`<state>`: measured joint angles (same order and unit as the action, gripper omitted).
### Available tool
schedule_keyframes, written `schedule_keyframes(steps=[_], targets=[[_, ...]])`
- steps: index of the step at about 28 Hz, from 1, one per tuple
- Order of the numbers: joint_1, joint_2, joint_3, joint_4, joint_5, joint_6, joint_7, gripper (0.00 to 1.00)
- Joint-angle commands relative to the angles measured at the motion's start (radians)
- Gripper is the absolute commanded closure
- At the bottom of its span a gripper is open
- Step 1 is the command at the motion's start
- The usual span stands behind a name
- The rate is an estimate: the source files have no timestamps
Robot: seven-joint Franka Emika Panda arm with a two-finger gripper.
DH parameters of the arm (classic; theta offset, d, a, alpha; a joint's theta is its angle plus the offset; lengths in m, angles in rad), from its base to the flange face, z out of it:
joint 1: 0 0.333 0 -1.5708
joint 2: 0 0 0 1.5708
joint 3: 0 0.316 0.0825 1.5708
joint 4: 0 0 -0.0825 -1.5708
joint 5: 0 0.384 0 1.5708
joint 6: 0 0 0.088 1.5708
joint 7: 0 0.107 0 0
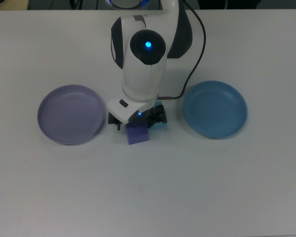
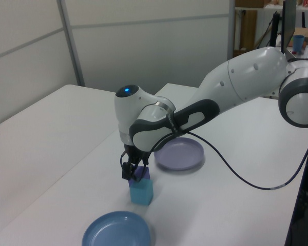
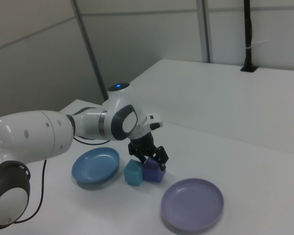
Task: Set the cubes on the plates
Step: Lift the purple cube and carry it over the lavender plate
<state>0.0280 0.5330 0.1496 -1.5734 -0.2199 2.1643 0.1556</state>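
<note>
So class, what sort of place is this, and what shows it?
Probably a robotics lab: a white robot arm works over a plain white table, with partition walls behind and cables around.

This looks like a robotics lab or office workroom. A white robot arm (image 2: 236, 87) works over a plain white table (image 2: 51, 138), grey partition panels (image 2: 143, 46) stand behind the jaws, and a shelf with cables and gear (image 2: 297, 36) sits off to the side.

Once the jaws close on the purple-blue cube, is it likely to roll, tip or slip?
The purple-blue cube has flat faces and looks solid, so it probably won't roll or deform. Its matte surface suggests decent grip. The turquoise cube sits against it, so it may get nudged.
</note>
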Motion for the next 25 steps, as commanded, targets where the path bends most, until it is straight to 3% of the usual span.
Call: schedule_keyframes(steps=[1,2,3,7,10,12,14,17,25], targets=[[0.006,0.018,-0.005,0.004,-0.021,0.052,0.03,0.25],[0.006,0.019,-0.005,0.004,-0.021,0.057,0.03,0.32],[0.006,0.019,-0.005,0.004,-0.019,0.057,0.03,0.47],[0.006,0.018,-0.007,0.004,-0.013,0.057,0.03,0.53],[0.0,0.012,-0.007,0.007,-0.006,0.055,0.033,0.65],[-0.011,-0.005,-0.008,0.009,0.008,0.052,0.033,0.66],[-0.04,-0.047,-0.008,0.009,0.062,0.048,0.027,0.66],[-0.066,-0.088,-0.01,0.007,0.096,0.036,0.022,0.66],[-0.158,-0.143,-0.013,0.003,0.08,-0.084,0.019,0.64]])
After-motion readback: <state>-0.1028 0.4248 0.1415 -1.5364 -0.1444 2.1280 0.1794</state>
